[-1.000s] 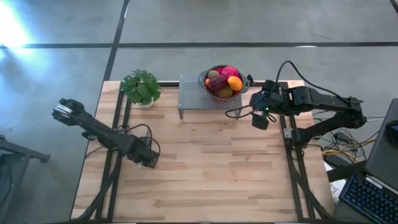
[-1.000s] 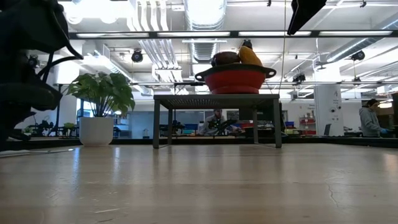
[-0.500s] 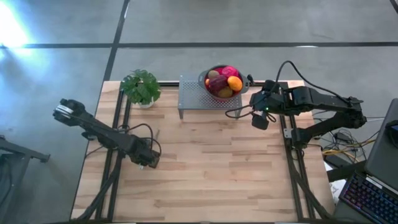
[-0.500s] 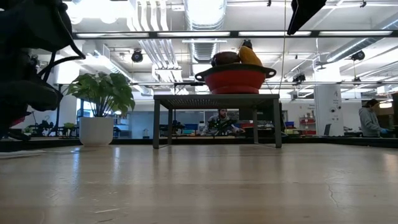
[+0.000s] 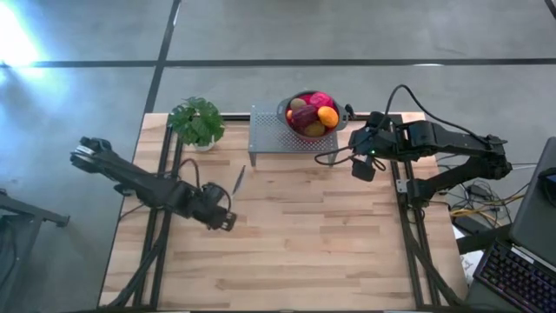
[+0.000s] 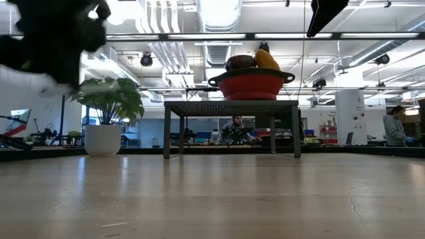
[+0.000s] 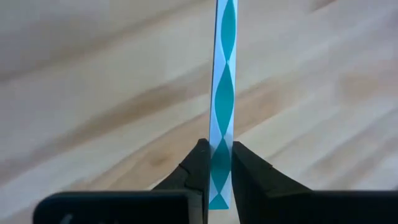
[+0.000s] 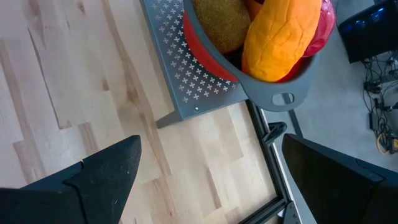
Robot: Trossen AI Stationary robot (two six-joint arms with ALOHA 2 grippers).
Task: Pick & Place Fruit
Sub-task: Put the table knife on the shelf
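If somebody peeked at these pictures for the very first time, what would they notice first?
Probably the red bowl heaped with toy fruit, sitting on a small grey metal stand at the back of the wooden table. Next, the left gripper pinching a thin teal-and-white striped strip over the table's left side. A leafy potted plant stands beside the stand.

A large open robotics lab or workshop: exposed silver ventilation ducts (image 6: pixel 163 33) and long strip lights (image 6: pixel 219 38) run across a high ceiling, the polished grey concrete floor (image 5: pixel 347 30) surrounds the pale wooden worktable (image 5: pixel 304 235), and seated people (image 6: pixel 397 126) work at what seem to be equipment-laden benches behind
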